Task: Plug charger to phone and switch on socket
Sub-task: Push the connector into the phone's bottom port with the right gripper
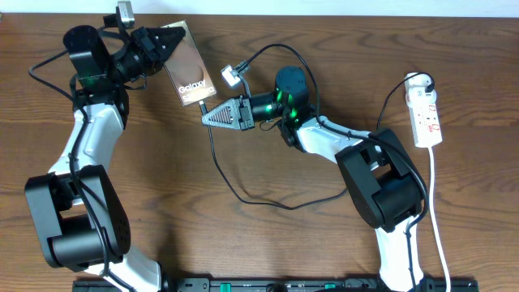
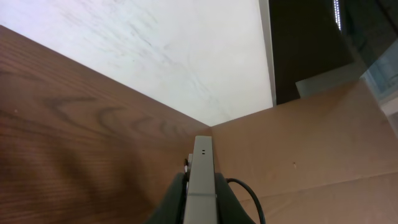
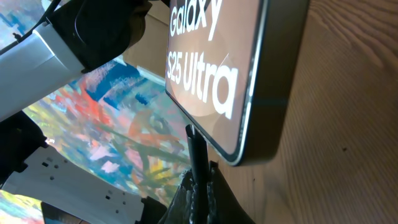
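Brown and flat, the phone (image 1: 188,69) sat clamped edge-on in my left pincer (image 1: 169,42), toward eleven o'clock over the wooden table (image 1: 268,243). My right pincer (image 1: 205,116), at the phone's five o'clock, was closed on the charger (image 1: 251,199), its black plug tip (image 3: 198,155) meeting the phone's lower edge (whether seated, I couldn't tell). The socket (image 1: 426,113) lay well apart at three o'clock.

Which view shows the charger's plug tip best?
Right wrist: the plug tip rises from the right claw to the edge of the phone, close and sharp. Overhead shows the charger's cable looping over the table; the tip is small above the claw. Left wrist shows the phone's edge, no tip.
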Robot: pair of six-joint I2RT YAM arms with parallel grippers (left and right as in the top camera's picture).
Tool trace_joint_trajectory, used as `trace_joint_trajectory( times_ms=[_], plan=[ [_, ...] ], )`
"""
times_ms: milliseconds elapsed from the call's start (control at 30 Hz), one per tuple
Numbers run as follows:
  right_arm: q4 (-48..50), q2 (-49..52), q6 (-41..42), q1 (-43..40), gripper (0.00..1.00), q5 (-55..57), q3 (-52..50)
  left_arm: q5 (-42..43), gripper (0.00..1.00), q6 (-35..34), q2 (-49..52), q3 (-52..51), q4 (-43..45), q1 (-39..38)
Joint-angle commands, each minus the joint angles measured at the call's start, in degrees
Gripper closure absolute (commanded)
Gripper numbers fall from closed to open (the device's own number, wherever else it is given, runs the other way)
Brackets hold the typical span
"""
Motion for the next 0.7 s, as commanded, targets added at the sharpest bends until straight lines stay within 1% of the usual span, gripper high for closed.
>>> trace_joint_trajectory(
  times_ms=[0, 367, 667],
  plan=[
    [0.22, -0.17, 1.49, 0.24, 0.99, 2.40, 0.39, 1.86, 0.92, -0.92, -1.40, 0.26, 0.55, -0.46],
    [3.39, -0.17, 7.21, 0.24, 0.99, 3.69, 0.39, 5.88, 0.93, 0.59, -1.40, 0.24, 0.55, -0.46],
    [4.46, -0.17, 8.26, 0.24, 0.99, 4.50, 0.39, 8.63, 0.93, 1.46, -1.36, 0.24, 0.55, -0.66]
  ],
)
